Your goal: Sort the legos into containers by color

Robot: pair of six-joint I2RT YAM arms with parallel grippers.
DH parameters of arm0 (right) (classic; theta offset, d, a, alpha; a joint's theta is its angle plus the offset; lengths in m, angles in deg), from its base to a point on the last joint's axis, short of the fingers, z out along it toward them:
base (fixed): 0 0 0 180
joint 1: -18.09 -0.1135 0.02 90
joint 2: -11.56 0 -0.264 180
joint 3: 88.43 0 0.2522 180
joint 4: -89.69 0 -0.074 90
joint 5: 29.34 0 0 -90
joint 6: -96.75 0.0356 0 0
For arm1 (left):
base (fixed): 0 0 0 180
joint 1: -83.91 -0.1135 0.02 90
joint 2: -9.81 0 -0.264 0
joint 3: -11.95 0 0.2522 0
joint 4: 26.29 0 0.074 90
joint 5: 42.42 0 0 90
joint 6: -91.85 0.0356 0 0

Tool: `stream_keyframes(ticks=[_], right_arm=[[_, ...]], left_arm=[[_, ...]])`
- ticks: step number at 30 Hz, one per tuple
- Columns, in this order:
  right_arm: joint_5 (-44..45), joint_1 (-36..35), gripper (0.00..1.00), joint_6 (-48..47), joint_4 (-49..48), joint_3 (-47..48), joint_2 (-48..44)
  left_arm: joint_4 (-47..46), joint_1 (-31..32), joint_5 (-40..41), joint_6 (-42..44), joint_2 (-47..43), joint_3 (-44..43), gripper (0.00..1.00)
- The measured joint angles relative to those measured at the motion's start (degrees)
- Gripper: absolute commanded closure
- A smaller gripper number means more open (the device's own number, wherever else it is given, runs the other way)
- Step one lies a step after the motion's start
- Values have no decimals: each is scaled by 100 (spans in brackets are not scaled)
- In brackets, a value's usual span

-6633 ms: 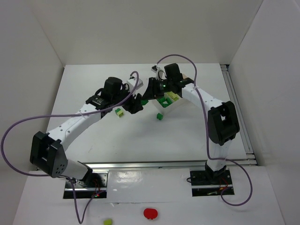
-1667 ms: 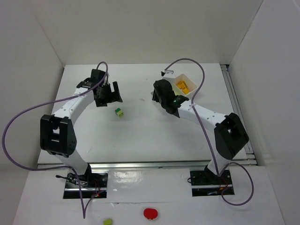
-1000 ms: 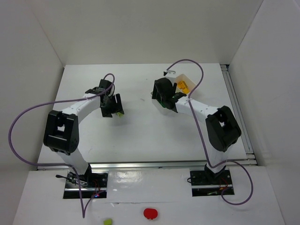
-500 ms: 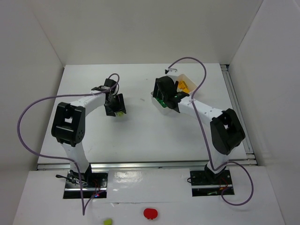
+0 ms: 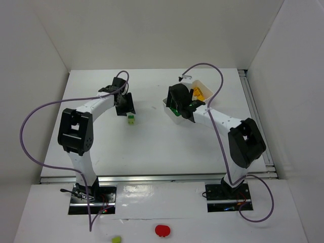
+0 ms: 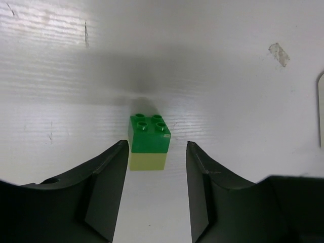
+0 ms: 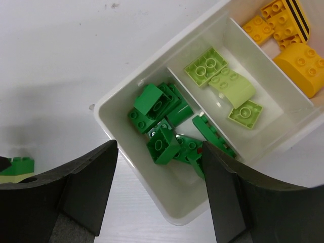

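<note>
Where the white table (image 5: pixel 152 147) runs left of centre, a dark green studded plastic brick (image 6: pixel 149 132) sits stacked on a pale lime studded plastic brick (image 6: pixel 147 161). Left gripper (image 6: pixel 154 147) is low beside the pair, its fingers (image 6: pixel 106 187) parted at medium width and just short of the stack. There is a clear gap before the stack. Nothing lifted.

Right gripper (image 7: pixel 159 148) hovers over the white three-compartment plastic tray (image 7: pixel 126 148), just right of centre, its fingers (image 7: pixel 86 187) wide and empty.

Tray contents: dark green bricks (image 7: pixel 162 144) in the left compartment, pale lime bricks (image 7: pixel 223 83) in the middle, orange-yellow bricks (image 7: pixel 298 61) in the far right one.
</note>
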Motion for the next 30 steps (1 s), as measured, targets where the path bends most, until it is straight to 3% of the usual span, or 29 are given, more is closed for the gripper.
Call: stream_keyframes(ticks=[1, 5, 6, 10, 24, 30], right_arm=[[0, 0, 26, 0, 0, 0, 0], [0, 0, 26, 0, 0, 0, -15], [0, 4, 26, 0, 0, 0, -20], [-4, 39, 26, 0, 0, 0, -39], [-120, 59, 26, 0, 31, 7, -39], [-129, 59, 26, 0, 35, 7, -39]], left_arm=[[-9, -9, -15, 37, 11, -42, 39], [0, -52, -144, 306, 26, -74, 11], [11, -52, -173, 350, 28, -74, 1], [31, -4, -216, 570, 31, -22, 0], [175, 605, 402, 835, 131, 201, 30], [195, 581, 584, 828, 151, 201, 33]])
